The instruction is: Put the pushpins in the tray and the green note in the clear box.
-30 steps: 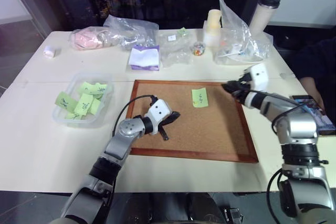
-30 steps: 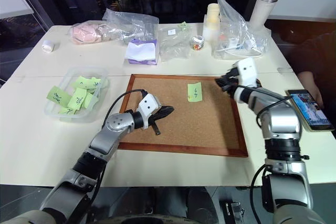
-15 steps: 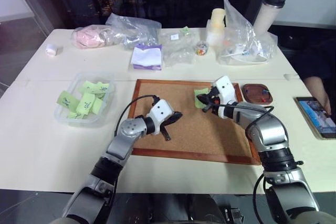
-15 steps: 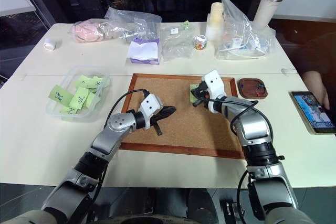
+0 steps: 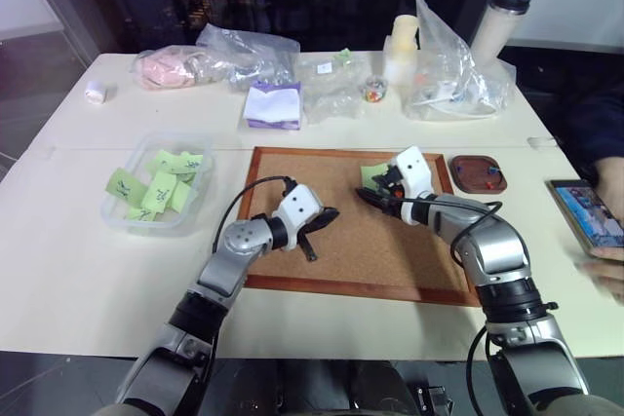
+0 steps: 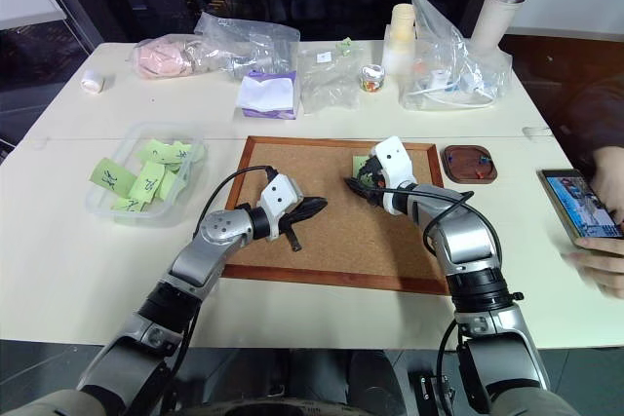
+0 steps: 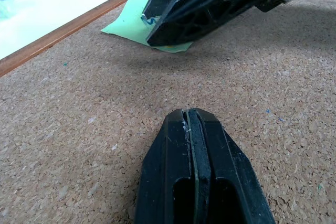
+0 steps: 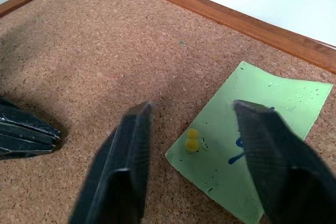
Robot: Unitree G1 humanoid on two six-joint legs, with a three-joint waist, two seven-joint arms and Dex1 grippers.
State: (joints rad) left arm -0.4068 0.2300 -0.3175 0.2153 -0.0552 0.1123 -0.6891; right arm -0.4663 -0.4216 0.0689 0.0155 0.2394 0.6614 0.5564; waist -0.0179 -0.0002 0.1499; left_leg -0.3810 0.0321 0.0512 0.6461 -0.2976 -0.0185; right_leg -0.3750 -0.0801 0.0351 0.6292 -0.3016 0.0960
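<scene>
Cork board [image 5: 351, 226] covers the counter's middle; over it the right pincer [image 8: 191, 129] spreads wide just above the green note [image 8: 252, 145], a yellow pushpin [image 8: 192, 140] between its fingers. Nearby, the left pincer [image 7: 191, 124] stays shut, empty.

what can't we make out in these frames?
- green note: head views, mostly covered by the open right end effector.
- Its yellow pin: too small in the head views.
- tray: contents are specks; count unreadable.
- Note's writing: right wrist view, partly behind a finger.
- phone: cut by the frame edge.
</scene>
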